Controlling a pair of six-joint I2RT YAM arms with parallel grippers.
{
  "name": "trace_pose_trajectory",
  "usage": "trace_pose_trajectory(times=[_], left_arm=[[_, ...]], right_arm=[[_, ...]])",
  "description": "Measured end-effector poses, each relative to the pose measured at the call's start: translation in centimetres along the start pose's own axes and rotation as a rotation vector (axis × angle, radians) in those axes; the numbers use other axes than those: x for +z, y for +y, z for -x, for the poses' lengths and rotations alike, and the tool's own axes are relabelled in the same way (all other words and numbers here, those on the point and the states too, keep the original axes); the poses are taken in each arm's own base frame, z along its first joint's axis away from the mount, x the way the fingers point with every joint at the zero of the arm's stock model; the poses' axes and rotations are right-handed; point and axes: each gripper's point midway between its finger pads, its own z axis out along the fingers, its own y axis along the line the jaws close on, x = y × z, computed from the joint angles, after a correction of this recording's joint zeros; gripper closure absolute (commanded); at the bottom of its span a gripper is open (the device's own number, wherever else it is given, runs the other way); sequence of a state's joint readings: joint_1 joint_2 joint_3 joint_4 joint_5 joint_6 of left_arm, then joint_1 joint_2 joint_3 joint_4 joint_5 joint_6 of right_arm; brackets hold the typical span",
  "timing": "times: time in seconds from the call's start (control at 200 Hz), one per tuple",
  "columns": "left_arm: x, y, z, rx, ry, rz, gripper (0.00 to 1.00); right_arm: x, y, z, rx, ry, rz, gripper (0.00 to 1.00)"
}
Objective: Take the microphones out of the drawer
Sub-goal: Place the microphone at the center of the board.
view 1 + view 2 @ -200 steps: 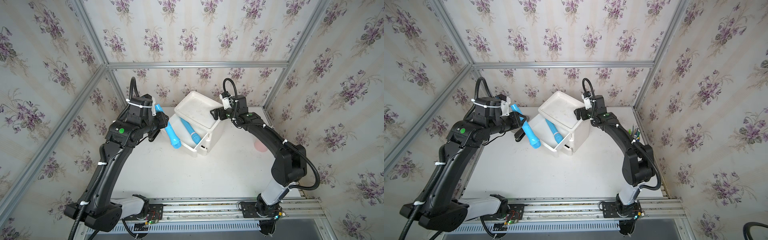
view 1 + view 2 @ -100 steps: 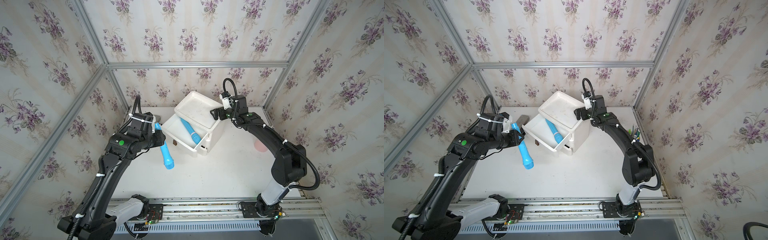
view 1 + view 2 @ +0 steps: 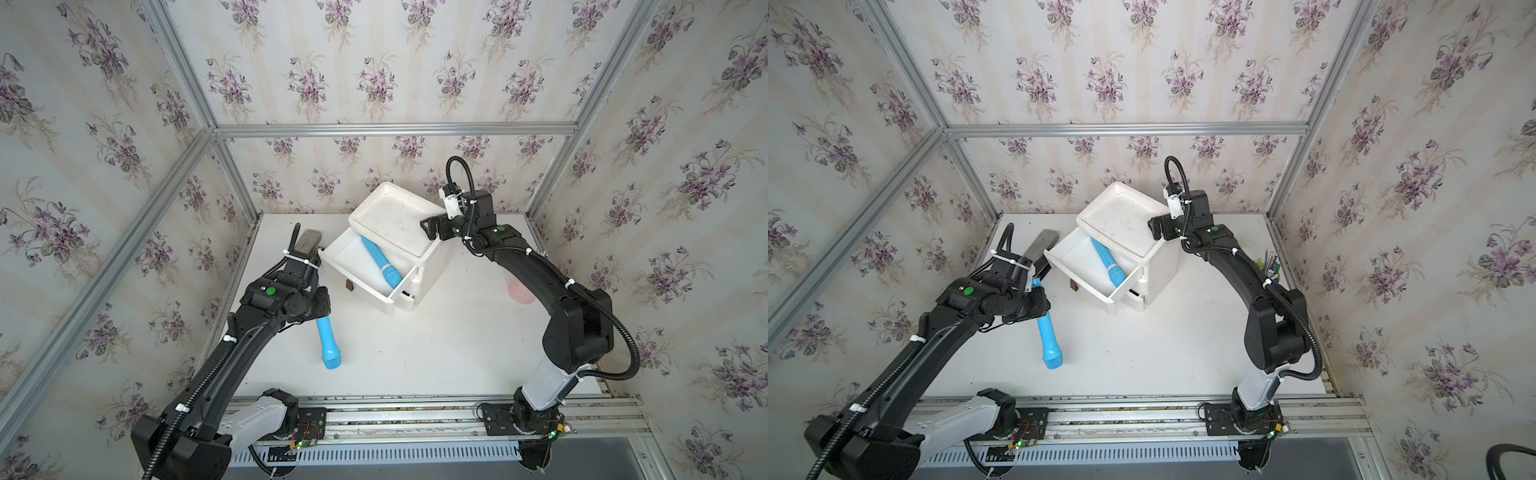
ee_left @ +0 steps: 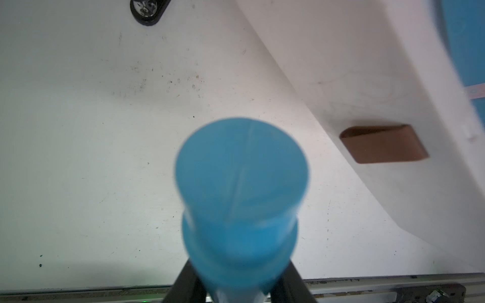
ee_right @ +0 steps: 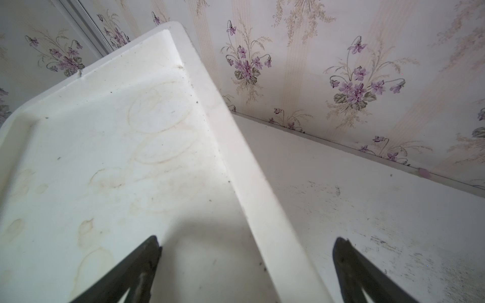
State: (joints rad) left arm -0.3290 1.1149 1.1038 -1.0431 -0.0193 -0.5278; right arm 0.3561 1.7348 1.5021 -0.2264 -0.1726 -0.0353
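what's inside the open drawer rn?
One blue microphone lies diagonally in the open drawer; nothing else shows. The drawer's rear runs under the cabinet top, so that part is hidden.

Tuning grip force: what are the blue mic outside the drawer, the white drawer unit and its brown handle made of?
Blue microphone: probably moulded plastic, uniform matte blue, stepped flared end.
White drawer unit: likely plastic, smooth, rounded moulded rim, ring stains on top.
Brown handle: unclear, leather-like strap or plastic; matte flat loop.
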Motion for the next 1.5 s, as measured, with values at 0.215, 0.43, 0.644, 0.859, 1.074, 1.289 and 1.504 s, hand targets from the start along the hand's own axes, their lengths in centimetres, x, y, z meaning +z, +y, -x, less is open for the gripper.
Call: trace_pose_trajectory(times=[0.215,0.43,0.644,0.859,1.074,1.289,1.504], left_arm=[[3.9,2.5,-1.0,-0.084,0.087,0.085,1.0],[5.6,5.5,-1.7,-0.21,0.117,0.141,1.0],[6.8,8.4,-2.4,-0.354,0.131,0.191,1.0],[7.2,10.2,-2.0,-0.463,0.104,0.222,1.0],[8.8,10.9,-0.7,-0.495,0.124,0.24,1.0],[10.4,11.1,0.5,-0.506,0.14,0.248,0.96],[13.1,11.6,1.1,-0.489,0.21,0.277,0.89]], right_arm=[[0.0,0.0,-0.1,-0.002,0.001,0.0,0.0],[0.0,0.0,-0.1,-0.002,-0.002,0.0,0.0],[0.0,0.0,-0.1,-0.002,-0.003,0.0,0.0],[0.0,0.0,-0.1,-0.003,-0.006,-0.001,0.0],[0.0,0.0,-0.1,-0.003,-0.008,0.0,0.0],[0.0,0.0,-0.1,-0.003,-0.009,0.0,0.0],[0.0,0.0,-0.1,-0.004,-0.012,0.0,0.0]])
